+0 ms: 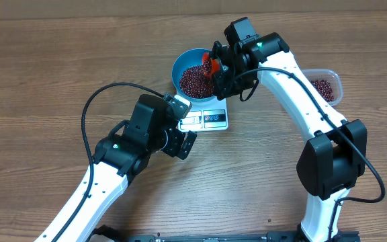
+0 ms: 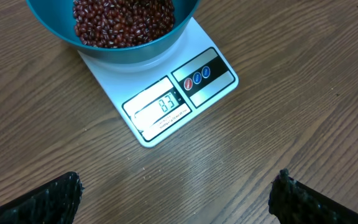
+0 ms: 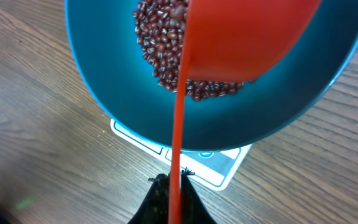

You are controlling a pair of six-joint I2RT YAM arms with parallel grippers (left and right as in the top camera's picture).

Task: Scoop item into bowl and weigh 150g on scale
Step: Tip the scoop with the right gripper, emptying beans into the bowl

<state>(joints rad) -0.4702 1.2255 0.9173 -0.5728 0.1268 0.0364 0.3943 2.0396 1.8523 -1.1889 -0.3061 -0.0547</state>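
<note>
The right pincer [image 3: 173,200], clamped on a red plastic scoop [image 3: 247,37], tips it over the bright blue round bowl [image 3: 104,106], seated on the flat white scale [image 2: 114,86] for weighing; the left pincer [image 1: 185,143] gapes wide, empty.

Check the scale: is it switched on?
On. The scale has a display showing lit digits reading 83, with the blue bowl of beans resting on it.

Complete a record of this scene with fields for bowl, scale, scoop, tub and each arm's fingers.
bowl: blue, on the scale, holding beans
scale: white, display reads 83
scoop: red, tilted over the bowl
right fingers: shut on the scoop handle
left fingers: open, empty, near the scale
tub: clear, some beans inside, far right in the overhead view
</note>
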